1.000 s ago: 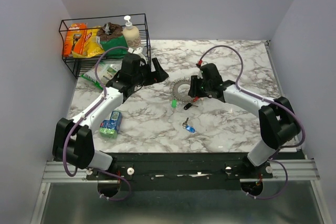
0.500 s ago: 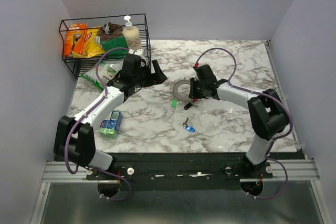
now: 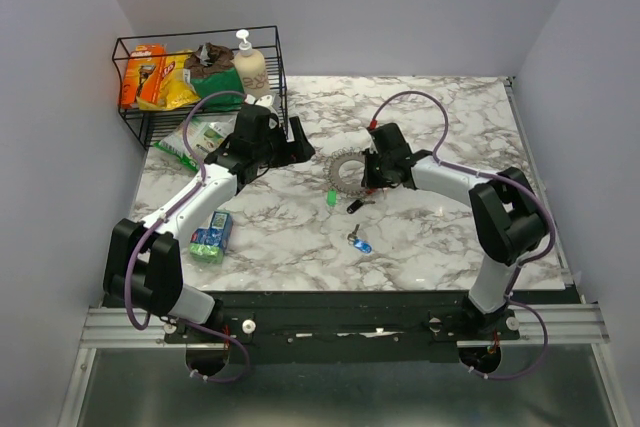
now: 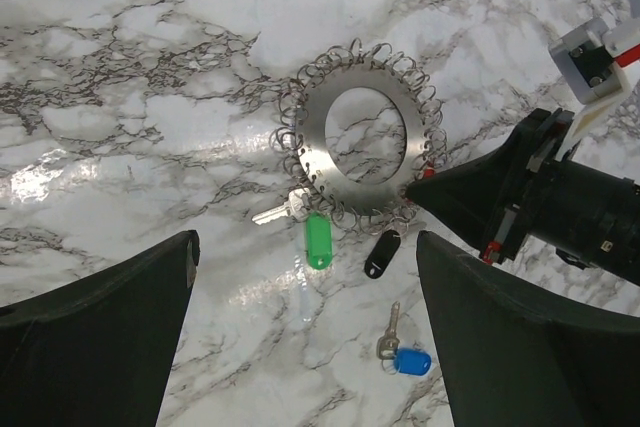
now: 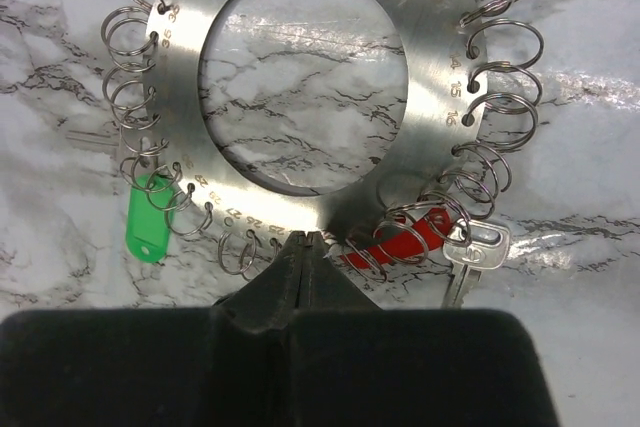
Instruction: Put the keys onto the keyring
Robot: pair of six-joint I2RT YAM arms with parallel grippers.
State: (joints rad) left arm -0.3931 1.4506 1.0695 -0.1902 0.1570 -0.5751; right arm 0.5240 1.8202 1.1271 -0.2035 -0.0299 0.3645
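Right end effector [image 5: 305, 242] sits fully closed at the keyring [image 5: 432, 117] rim, between green key [image 5: 150, 219] and red key [image 5: 405, 237]; I see left end effector [image 4: 305, 247] spread wide.

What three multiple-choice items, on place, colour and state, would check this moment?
1. Where is the small blue-headed metal key? A. on the marble table, apart from the flat silvery metal keyring with wire loops B. hanging on a loop C. inside the open centre
2. What colour is the key head beside the tips of the right tool? A. yellow B. red C. purple
3. How is the right tool? A. wide open B. shut on the blue-headed key C. shut, tips at the keyring's rim
Answers: A, it lies alone nearer the arm bases; B, the red key head shows by the rim; C, its fingers meet there.
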